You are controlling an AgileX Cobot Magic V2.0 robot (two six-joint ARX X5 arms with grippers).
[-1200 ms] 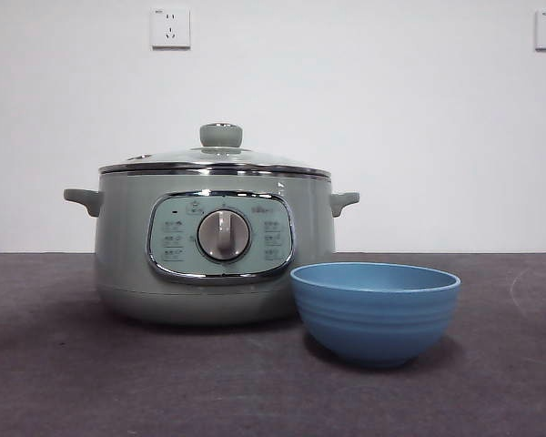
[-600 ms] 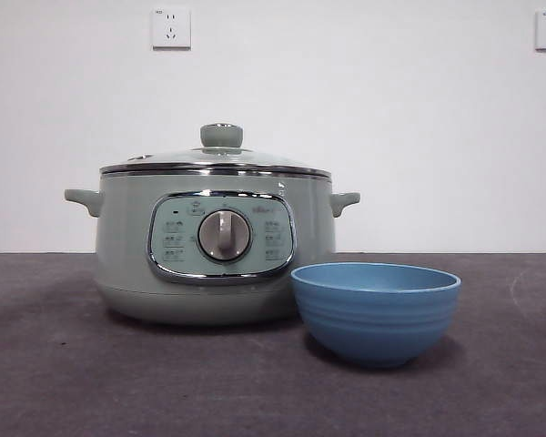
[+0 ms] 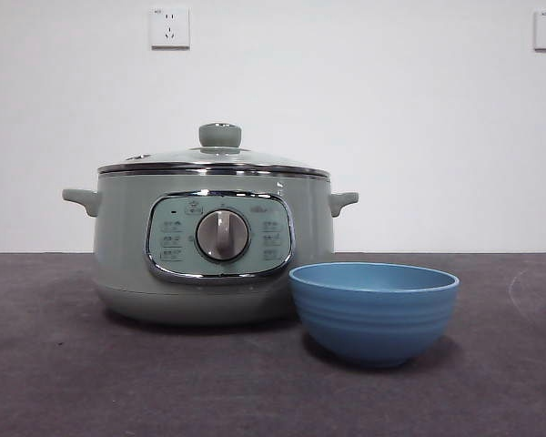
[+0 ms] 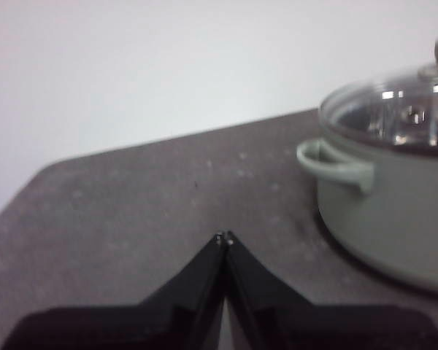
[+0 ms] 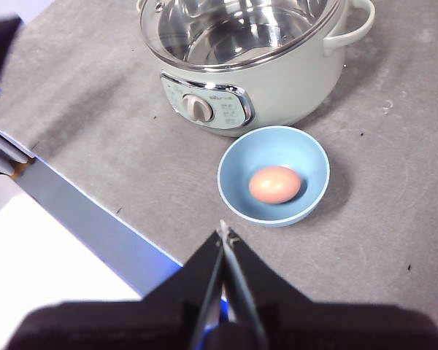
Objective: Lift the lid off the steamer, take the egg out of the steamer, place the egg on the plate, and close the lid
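Note:
The sage-green steamer [image 3: 214,246] stands on the dark table with its lid [image 3: 217,157] closed on top. It also shows in the left wrist view [image 4: 394,197] and the right wrist view [image 5: 255,65]. The blue plate [image 3: 374,312] stands in front of it to the right. In the right wrist view the plate [image 5: 233,157] holds a brown egg [image 5: 275,184]. My left gripper [image 4: 224,238] is shut and empty, off to the steamer's left side. My right gripper [image 5: 223,233] is shut and empty, high above the table near the plate.
The table's front edge with a grey strip [image 5: 80,211] shows in the right wrist view. Two wall sockets [image 3: 169,27] sit on the white wall behind.

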